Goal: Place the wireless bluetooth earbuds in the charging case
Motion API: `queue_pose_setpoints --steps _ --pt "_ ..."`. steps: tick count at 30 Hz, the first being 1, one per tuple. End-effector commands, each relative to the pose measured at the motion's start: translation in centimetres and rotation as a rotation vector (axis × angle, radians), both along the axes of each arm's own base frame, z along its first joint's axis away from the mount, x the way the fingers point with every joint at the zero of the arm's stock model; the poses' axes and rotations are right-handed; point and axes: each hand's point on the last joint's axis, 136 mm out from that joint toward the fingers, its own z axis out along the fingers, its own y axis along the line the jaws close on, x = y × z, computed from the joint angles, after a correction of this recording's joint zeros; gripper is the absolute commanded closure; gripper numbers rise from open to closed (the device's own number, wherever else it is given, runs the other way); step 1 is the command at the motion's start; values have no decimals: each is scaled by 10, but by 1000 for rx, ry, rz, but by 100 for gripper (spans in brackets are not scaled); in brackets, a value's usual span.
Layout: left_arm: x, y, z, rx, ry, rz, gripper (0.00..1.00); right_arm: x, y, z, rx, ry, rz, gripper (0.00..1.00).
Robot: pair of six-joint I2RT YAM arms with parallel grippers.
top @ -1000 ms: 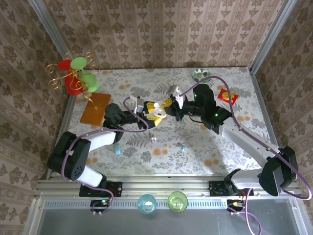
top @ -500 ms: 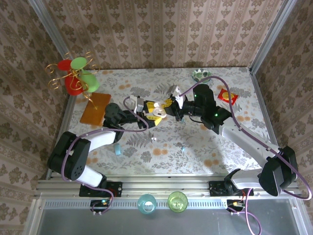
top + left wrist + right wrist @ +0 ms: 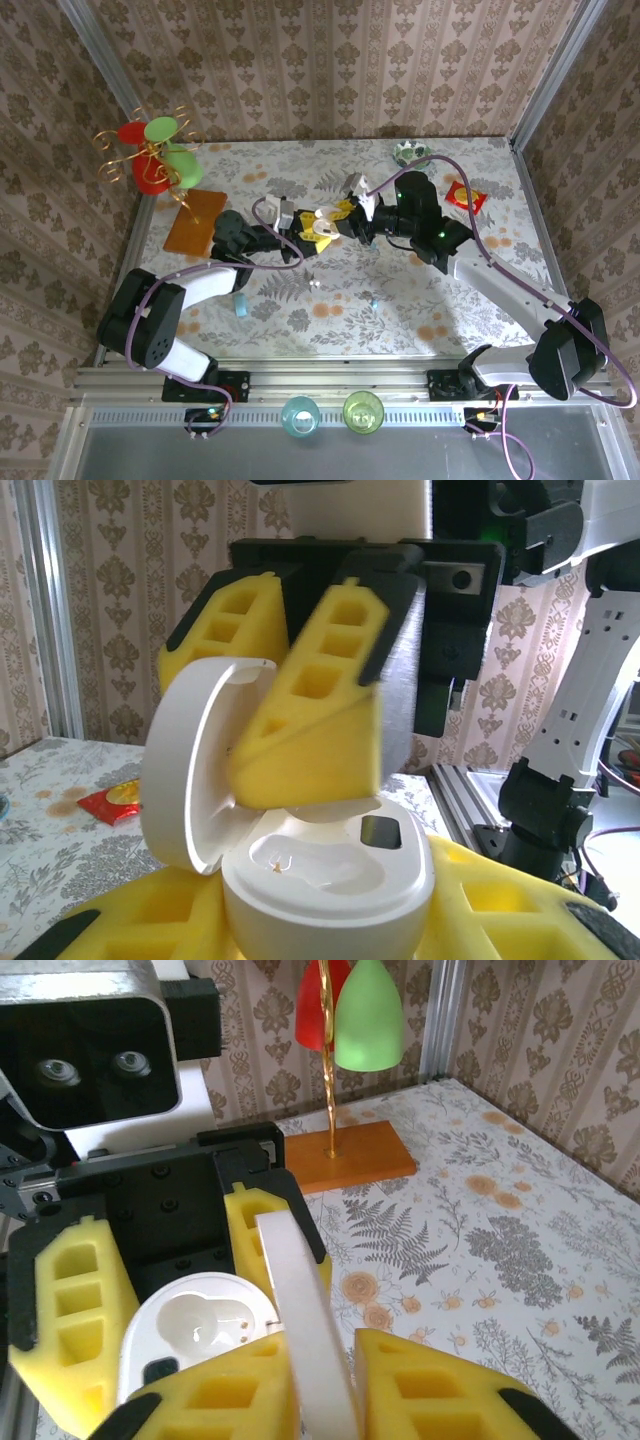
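- Left wrist view: my left pincer (image 3: 330, 930) is pinching the base of the white charging case (image 3: 340, 885). That grip steadies it and, I judge, presents the wells to my other arm.
- My right pincer (image 3: 265, 715) has one foam finger on each side of the open lid (image 3: 185, 770). I read that as keeping the lid swung back.
- I can't tell whether the right pincer is clamped on the lid or just straddling it. The right wrist view shows the lid edge between the fingers, but the contact itself is unclear.
- The wells look empty. There's a small amber glint inside that I can't identify.
- Earbuds (image 3: 313, 284): in the top view, tiny pale bits lie on the desk (image 3: 420, 310), near the case but apart from it. They're too small to confirm.
- Hidden: the frame edge cuts off my left fingers, the right's far finger is mostly behind the lid, and the hinge is covered.
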Motion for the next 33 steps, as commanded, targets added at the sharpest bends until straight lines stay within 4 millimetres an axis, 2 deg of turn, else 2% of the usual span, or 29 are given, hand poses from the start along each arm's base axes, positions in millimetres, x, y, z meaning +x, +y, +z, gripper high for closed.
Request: queue_pose_setpoints --steps 1,5,10,15,16,18,21,23,28,33 --pt "5 1 9 -26 -52 22 67 -2 0 17 46 -23 -12 64" --pt "8 3 7 -27 -55 38 67 -4 -3 20 61 -9 -24 48" --pt "14 7 3 -25 -49 68 67 -10 -11 27 90 -13 -50 34" --pt "17 9 0 -23 -48 92 67 -22 -26 35 127 -16 -95 27" --pt "26 17 -2 -20 -44 124 67 -25 -30 37 136 -18 -108 26" --pt "30 21 -5 -17 -40 141 67 -29 -38 39 155 -19 -142 24" --pt "35 27 -7 -14 -39 162 67 -26 -58 33 197 11 -244 22" --pt "37 31 -6 -15 -44 175 67 -17 -76 23 221 55 -346 23" --pt "35 35 -3 -20 -55 185 67 9 -124 -22 240 272 -615 26" --pt "33 38 1 -26 -65 194 67 25 -152 -78 145 490 -820 29"
